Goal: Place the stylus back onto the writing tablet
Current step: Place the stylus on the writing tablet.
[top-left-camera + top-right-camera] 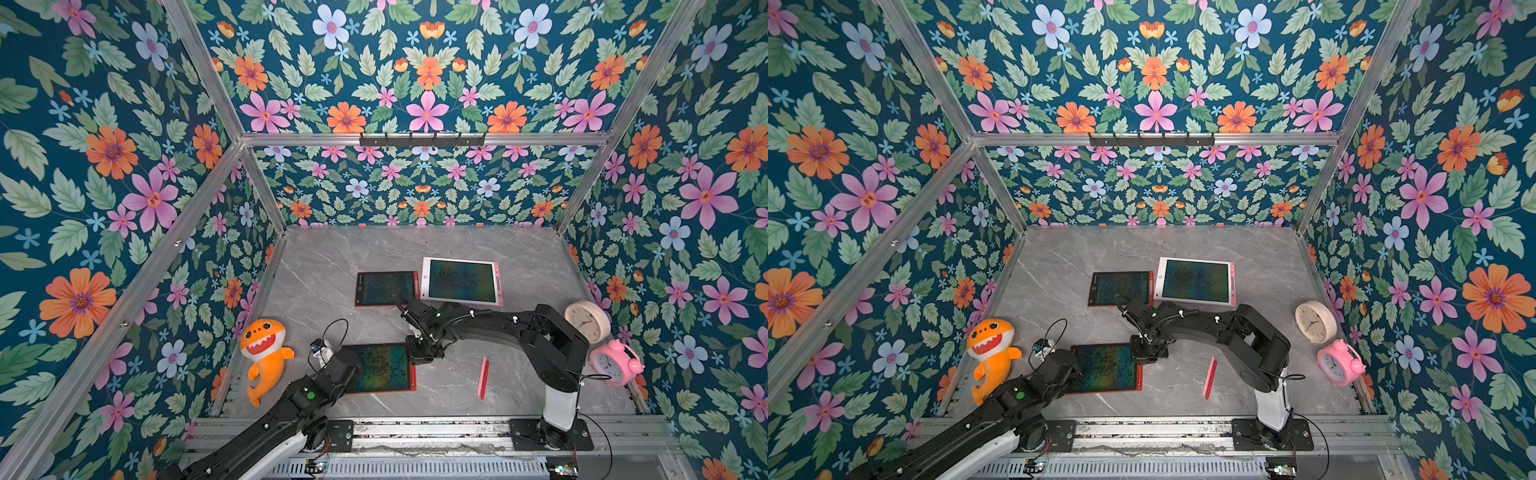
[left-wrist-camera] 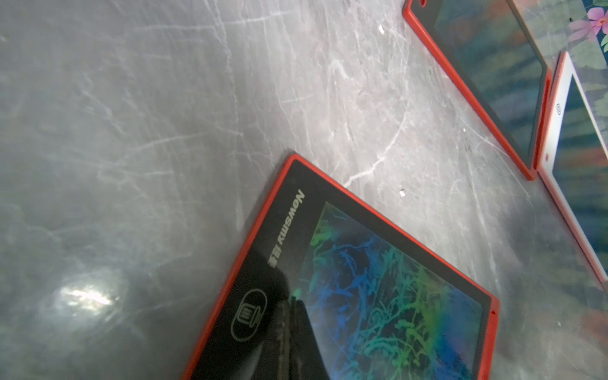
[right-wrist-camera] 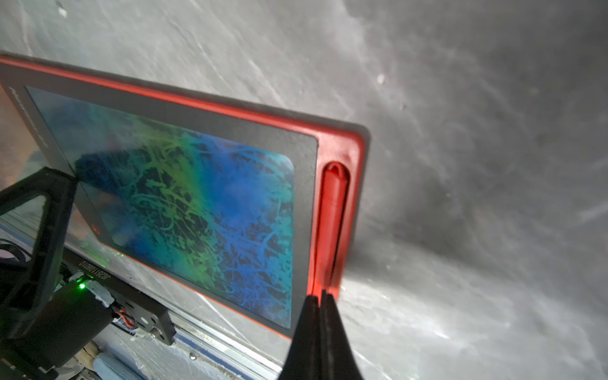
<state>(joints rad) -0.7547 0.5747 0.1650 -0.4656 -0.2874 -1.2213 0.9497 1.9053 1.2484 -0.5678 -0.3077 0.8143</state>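
Red stylus (image 3: 334, 210) lies in the side groove of the near red tablet (image 3: 184, 204). Its end by the tool is hidden, so we cannot tell whether it is fully seated. Right gripper (image 3: 320, 296): jaws closed, holding nothing, tips at that hidden end. Left gripper (image 2: 291, 306): closed, empty, resting on the opposite bezel. We judge the step wants a light, straight-down press along the groove, with the left arm bracing. A pink stylus (image 1: 483, 377) lies well apart on the table (image 1: 332, 257).
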